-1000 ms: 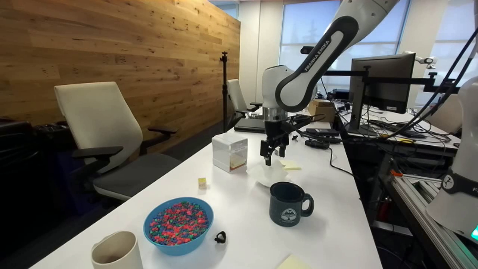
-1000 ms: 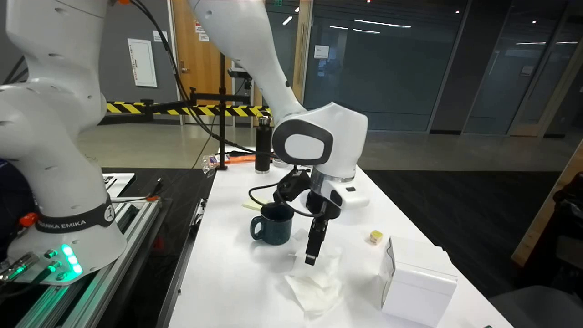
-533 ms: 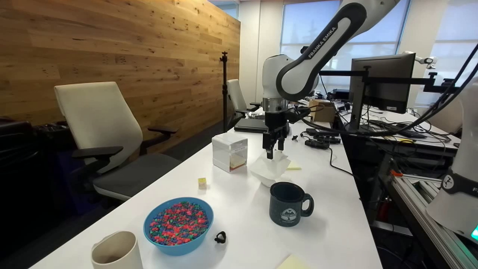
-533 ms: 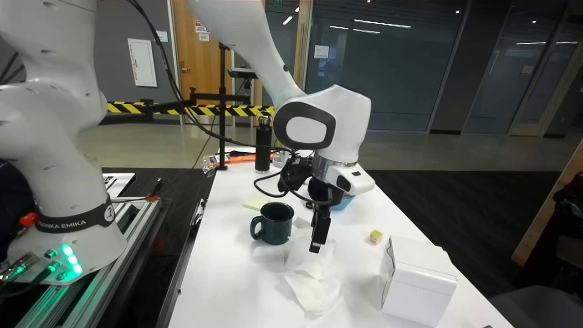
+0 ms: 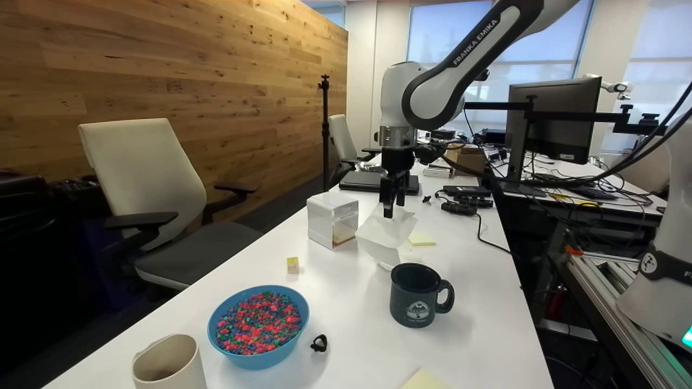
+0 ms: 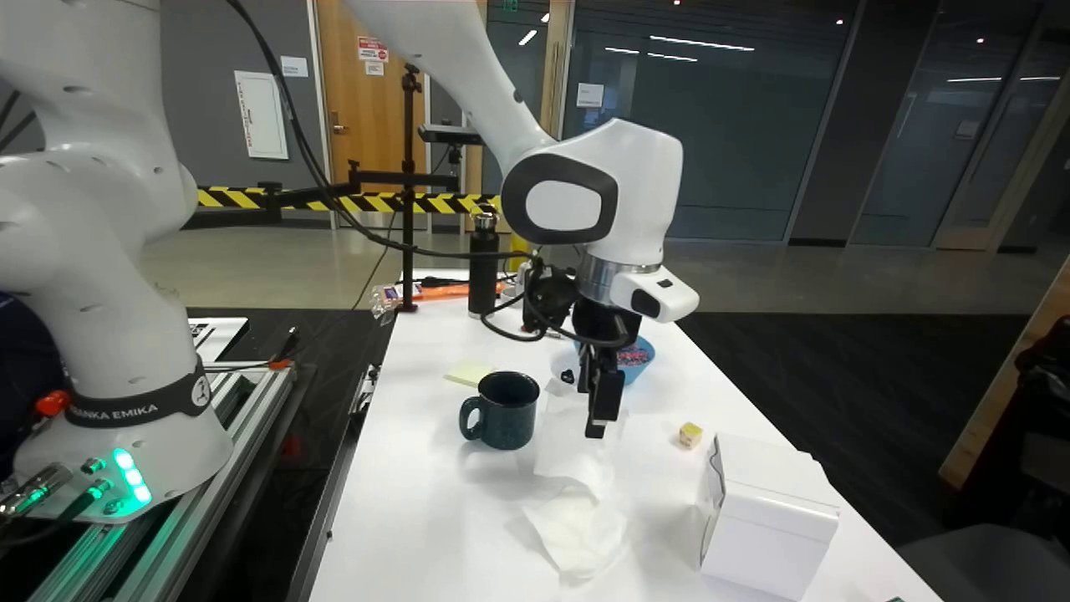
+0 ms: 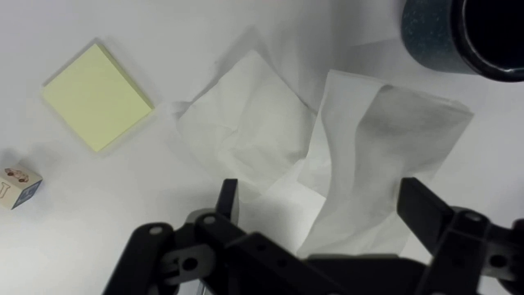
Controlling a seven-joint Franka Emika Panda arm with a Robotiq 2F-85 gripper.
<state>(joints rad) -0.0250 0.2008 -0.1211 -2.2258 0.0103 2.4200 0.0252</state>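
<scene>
My gripper (image 7: 315,192) stands over the white table with its fingers apart. It also shows in both exterior views (image 5: 394,208) (image 6: 595,431). A thin white tissue sheet (image 7: 368,164) runs up between the fingers and under the palm, close to the right-hand finger in the wrist view. Its upper part is raised off the table below the fingertips in an exterior view (image 5: 381,232). I cannot tell where it is caught. A second, crumpled tissue (image 7: 249,131) lies on the table beside it. The dark speckled mug (image 7: 434,45) stands near the raised tissue.
A yellow note pad (image 7: 98,98) and a lettered block (image 7: 18,186) lie nearby. A white box with a clear face (image 5: 332,221), a small yellow block (image 5: 292,265), a blue bowl (image 5: 265,361) of coloured pellets and a beige cup (image 5: 167,373) stand on the table.
My gripper has risen and moved slightly in the exterior views. The tissue has come up with it, from lying low on the table to standing raised below the fingers.
</scene>
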